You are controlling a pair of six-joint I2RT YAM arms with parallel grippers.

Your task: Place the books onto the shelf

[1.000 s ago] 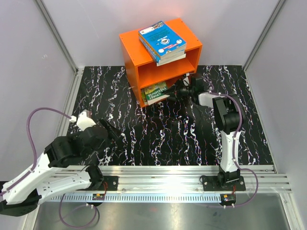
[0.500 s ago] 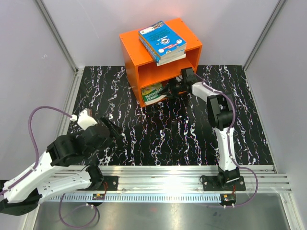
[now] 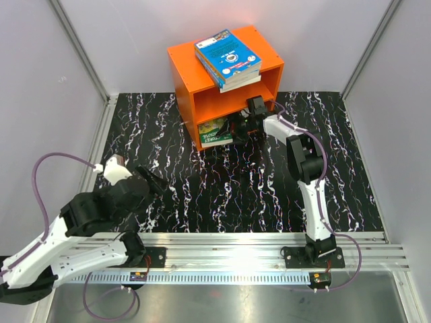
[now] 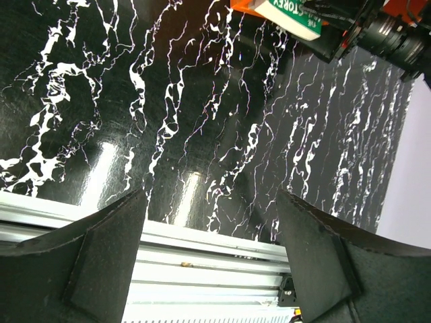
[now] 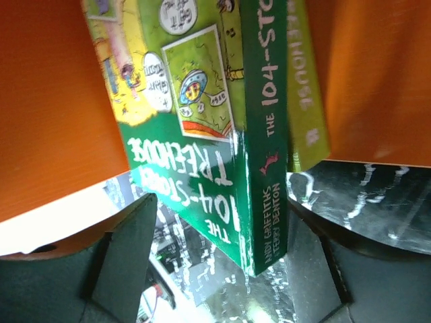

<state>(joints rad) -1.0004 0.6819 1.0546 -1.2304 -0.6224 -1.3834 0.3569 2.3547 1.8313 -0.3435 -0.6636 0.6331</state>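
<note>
The orange shelf (image 3: 185, 74) stands at the back of the table, and a stack of blue books (image 3: 227, 57) lies on its top. A green "104-Storey Treehouse" book (image 3: 215, 131) (image 5: 202, 168) leans in the lower compartment against a yellow-green book (image 5: 306, 81). My right gripper (image 3: 237, 126) (image 5: 219, 208) reaches into that compartment. It is open, with its fingers either side of the green book's lower corner and a gap on the left. My left gripper (image 3: 153, 182) (image 4: 210, 198) hangs open and empty over the table at the near left.
The shelf's orange walls (image 5: 54, 101) close in on both sides of my right gripper. A black marbled tabletop (image 3: 222, 188) lies between the arms. An aluminium rail (image 3: 236, 252) (image 4: 202, 249) runs along the near edge. Grey walls stand left and right.
My right gripper turned the green book in the lower compartment, then spread its fingers off it. My left arm drew back slightly toward the near left.
</note>
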